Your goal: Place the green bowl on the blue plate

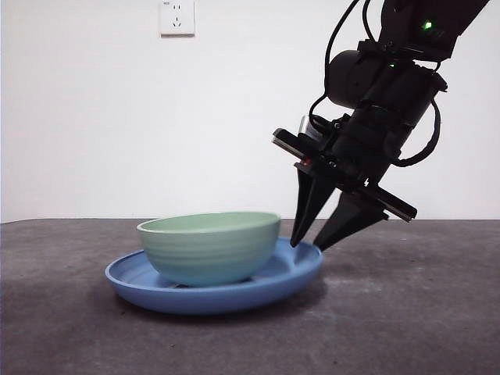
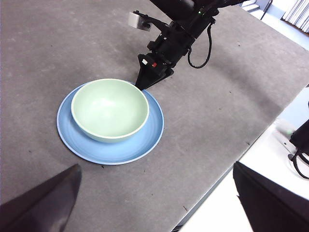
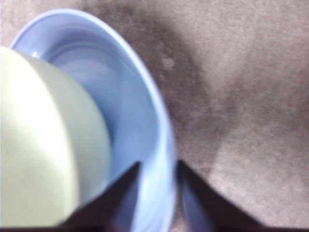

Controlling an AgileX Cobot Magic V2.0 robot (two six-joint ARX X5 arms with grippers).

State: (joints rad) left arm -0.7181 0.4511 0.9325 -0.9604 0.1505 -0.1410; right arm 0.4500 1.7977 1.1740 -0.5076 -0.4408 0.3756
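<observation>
The green bowl (image 1: 209, 248) sits upright inside the blue plate (image 1: 291, 275) on the dark grey table. My right gripper (image 1: 308, 246) comes down from the upper right, its tips at the plate's right rim just beside the bowl. Its jaws are a little apart and still have the plate's rim between them, tipped up a little. The right wrist view shows the plate's rim (image 3: 161, 121) running between the right gripper's (image 3: 158, 169) two jaws, with the bowl (image 3: 38, 145) to one side. My left gripper (image 2: 157, 166) is open and empty, high above the table, looking down on the bowl (image 2: 110, 108), the plate (image 2: 149, 133) and the right gripper (image 2: 143, 87).
A white wall outlet (image 1: 176, 17) is on the wall behind. The table's edge (image 2: 227, 169) runs near the left arm, with a white surface beyond it.
</observation>
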